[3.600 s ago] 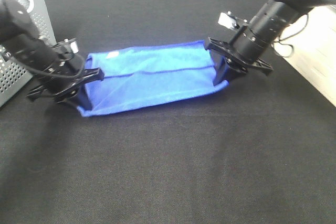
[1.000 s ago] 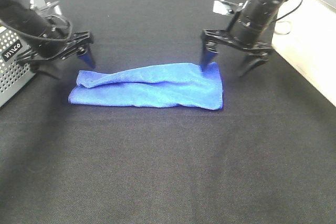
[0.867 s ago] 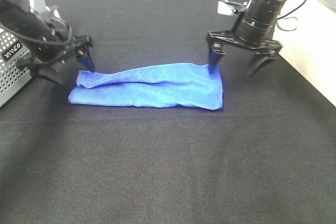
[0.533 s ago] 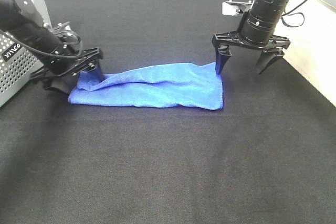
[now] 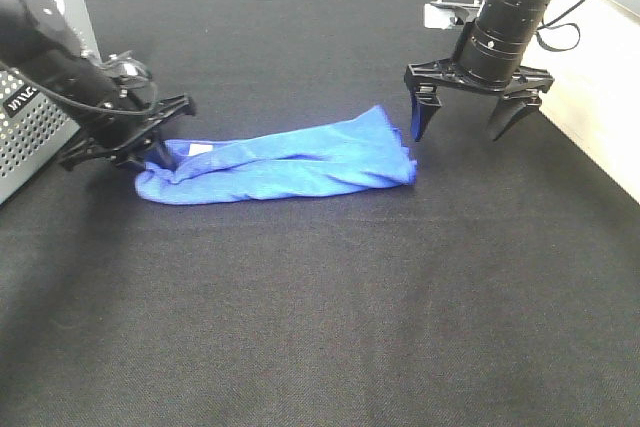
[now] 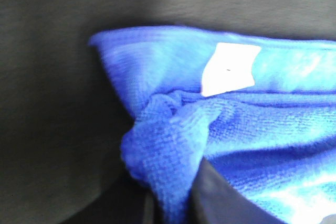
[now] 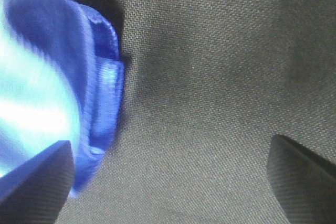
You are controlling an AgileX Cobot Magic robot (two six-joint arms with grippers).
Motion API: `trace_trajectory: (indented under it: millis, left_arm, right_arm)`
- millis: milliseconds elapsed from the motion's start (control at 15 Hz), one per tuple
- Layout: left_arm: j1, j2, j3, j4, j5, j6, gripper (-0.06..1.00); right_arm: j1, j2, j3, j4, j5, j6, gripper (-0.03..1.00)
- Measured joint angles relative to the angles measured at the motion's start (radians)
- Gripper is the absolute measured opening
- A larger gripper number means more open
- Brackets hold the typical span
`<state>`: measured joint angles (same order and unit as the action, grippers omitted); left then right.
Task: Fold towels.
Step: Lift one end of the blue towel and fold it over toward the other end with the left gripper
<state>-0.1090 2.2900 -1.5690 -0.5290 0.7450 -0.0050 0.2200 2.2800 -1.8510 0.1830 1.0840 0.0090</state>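
Observation:
A blue towel (image 5: 285, 162) lies folded into a long, rumpled strip on the black table (image 5: 320, 327). My left gripper (image 5: 150, 154) is shut on the towel's left end, low at the table. In the left wrist view the towel (image 6: 273, 129) bunches between the two fingers (image 6: 218, 200), and a white tag (image 6: 229, 68) shows on it. My right gripper (image 5: 463, 120) is open and empty, just past the towel's right end, one finger (image 5: 418, 122) close beside the cloth. The right wrist view shows the towel's edge (image 7: 102, 98) beside one of the wide-spread fingers (image 7: 37, 182).
A grey perforated basket (image 5: 35, 117) stands at the left edge, right behind my left arm. A pale surface (image 5: 610, 117) borders the table on the right, with a black cable (image 5: 565, 32) near my right arm.
My left gripper let go of the towel's left end and shut on it again. The towel slid left, bunched up, and its white tag turned up. My right gripper stayed open, shifting slightly right.

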Motion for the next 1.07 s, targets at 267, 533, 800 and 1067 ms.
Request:
trace_trajectory:
  millis: [267, 533, 800, 1067]
  left_arm:
    - [0.023, -0.142, -0.036, 0.208, 0.069, -0.079, 0.09]
    - [0.003, -0.216, -0.146, 0.299, 0.228, -0.176, 0.09]
    - [-0.191, -0.202, -0.209, 0.291, 0.208, -0.26, 0.09]
    - [-0.316, -0.015, -0.363, 0.228, 0.2, -0.352, 0.13]
  right_arm:
    - [0.0, 0.0, 0.0, 0.0, 0.0, 0.0, 0.93]
    - [0.0, 0.0, 0.0, 0.015, 0.001, 0.0, 0.93]
    - [0.0, 0.0, 0.0, 0.032, 0.006, 0.0, 0.93]
    - [0.0, 0.0, 0.0, 0.033, 0.016, 0.0, 0.93]
